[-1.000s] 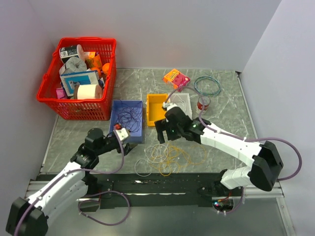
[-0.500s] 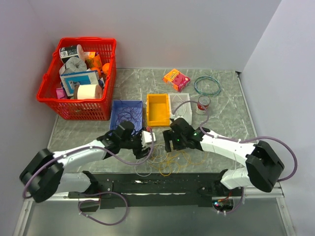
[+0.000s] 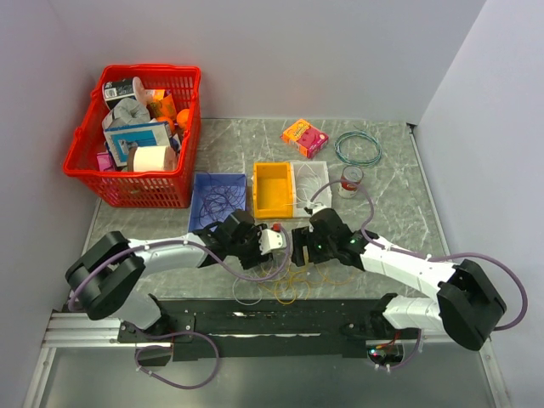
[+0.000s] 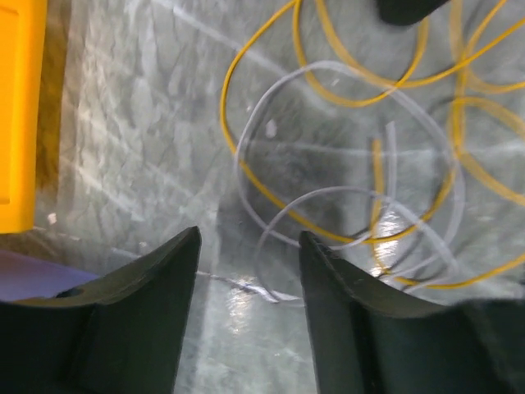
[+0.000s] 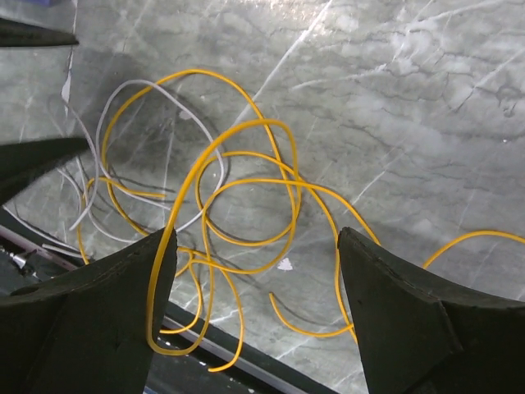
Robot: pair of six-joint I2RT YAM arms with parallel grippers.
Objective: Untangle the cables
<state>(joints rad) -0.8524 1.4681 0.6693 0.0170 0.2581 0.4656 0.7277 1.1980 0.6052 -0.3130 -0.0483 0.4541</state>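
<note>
Left end effector (image 4: 250, 238) hovers with jaws partly apart and empty above white and yellow cables (image 3: 285, 276). The cables lie looped together on the grey surface (image 3: 399, 187) near its front edge. Right end effector (image 5: 256, 238) hangs wide apart and empty above yellow loops. The step appears to be reaching in; next, each likely needs to pinch one separate strand.

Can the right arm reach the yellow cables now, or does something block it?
Probably yes. The right tool hangs open directly over the yellow cables, with nothing between. The left tool is close beside it and might crowd it.
</note>
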